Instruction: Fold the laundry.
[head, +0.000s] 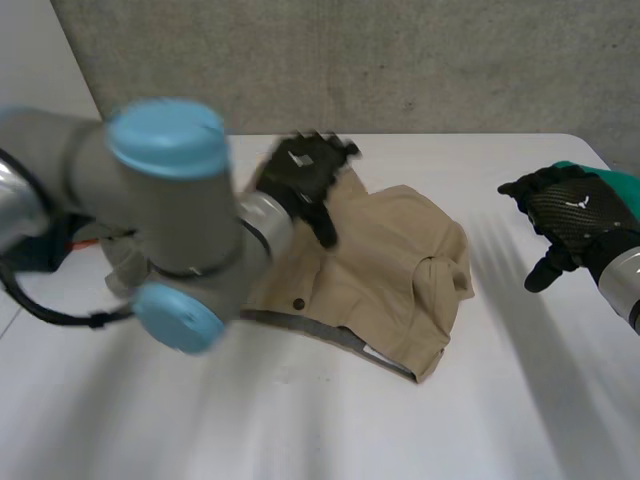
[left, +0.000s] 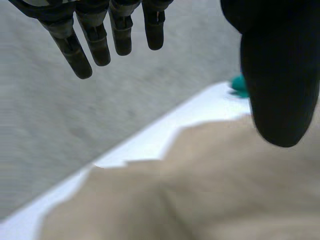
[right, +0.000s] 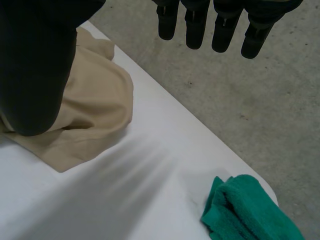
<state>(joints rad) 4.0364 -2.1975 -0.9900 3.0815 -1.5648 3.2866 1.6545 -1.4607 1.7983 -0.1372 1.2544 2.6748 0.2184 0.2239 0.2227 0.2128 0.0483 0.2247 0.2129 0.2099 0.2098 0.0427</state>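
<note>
The beige garment (head: 380, 270) lies crumpled mid-frame on the white table (head: 480, 410), waistband and button toward the lower edge, nowhere near folded yet. The left hand (head: 305, 170) hovers over its far corner, upper centre. Its fingers (left: 95, 45) are straight and spread from the thumb, gripping nothing; I'd say it is placed to take that edge. The right hand (head: 570, 210) hangs at the right edge, fingers loose and apart, empty, clear of the garment. A green cloth (right: 245, 210) sits folded near the table's corner.
</note>
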